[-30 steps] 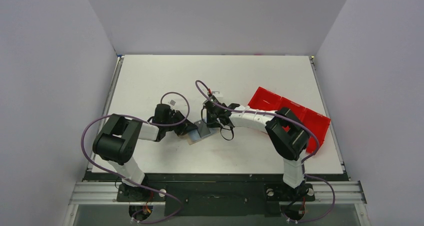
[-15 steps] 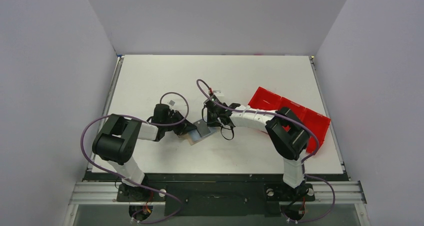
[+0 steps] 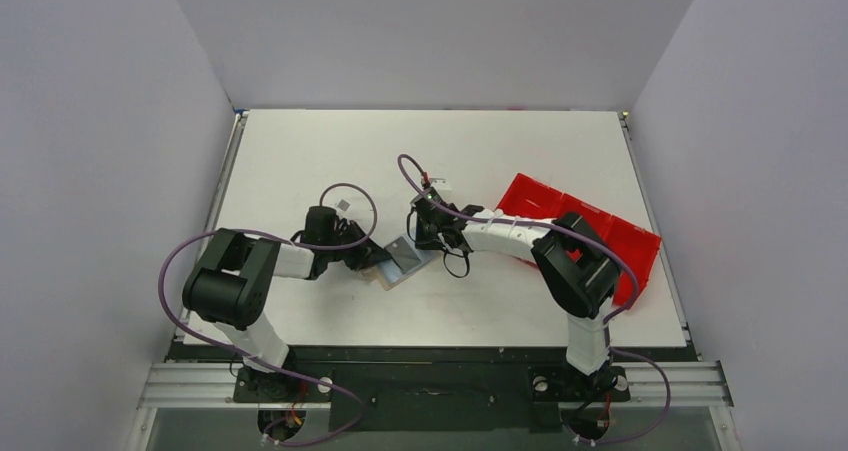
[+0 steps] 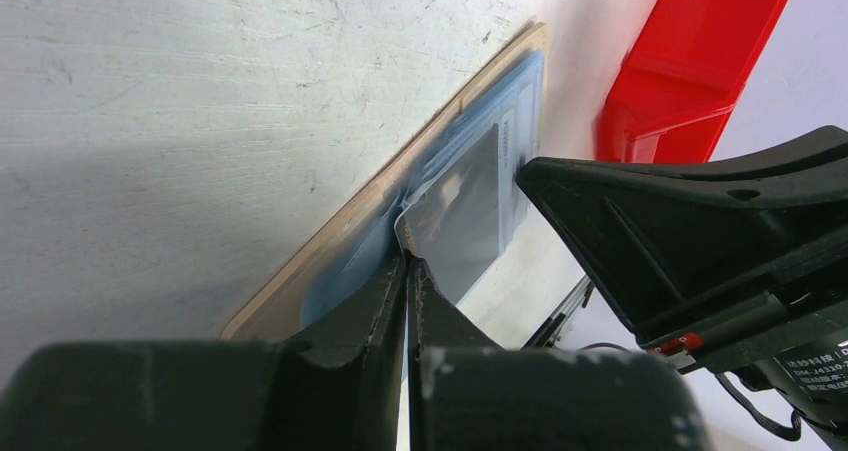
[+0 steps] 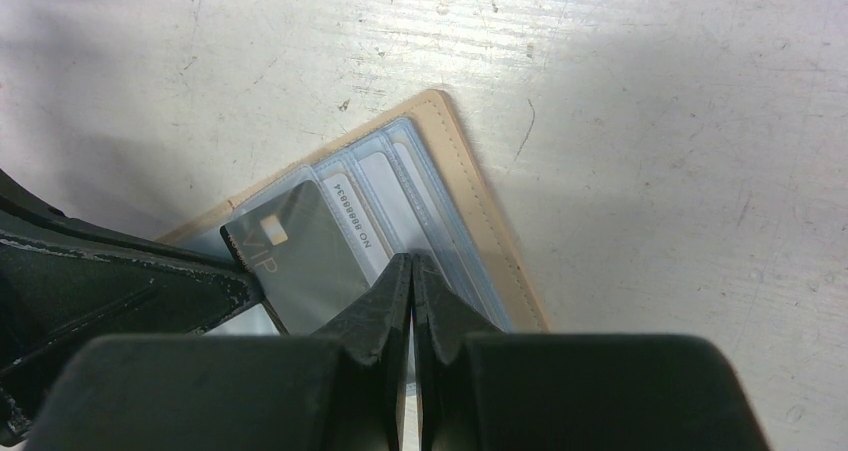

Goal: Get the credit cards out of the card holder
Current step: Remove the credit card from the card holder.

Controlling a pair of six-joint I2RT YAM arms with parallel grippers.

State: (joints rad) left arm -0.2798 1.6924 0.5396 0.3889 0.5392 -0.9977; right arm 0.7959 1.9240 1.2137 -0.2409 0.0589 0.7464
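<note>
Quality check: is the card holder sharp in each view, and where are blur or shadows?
Top external: evenly lit and sharp, but the card holder is tiny. Left wrist: table scratches crisp, the left fingers soft, broad shadow lower left. Right wrist: print on the grey card legible, the right fingers blurred, shadow at left.

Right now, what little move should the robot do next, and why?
Probably the left gripper should slowly pull the grey card out of the holder. Its closed fingertips seem to pinch the card's corner, and the closed right gripper presses the holder down.
</note>
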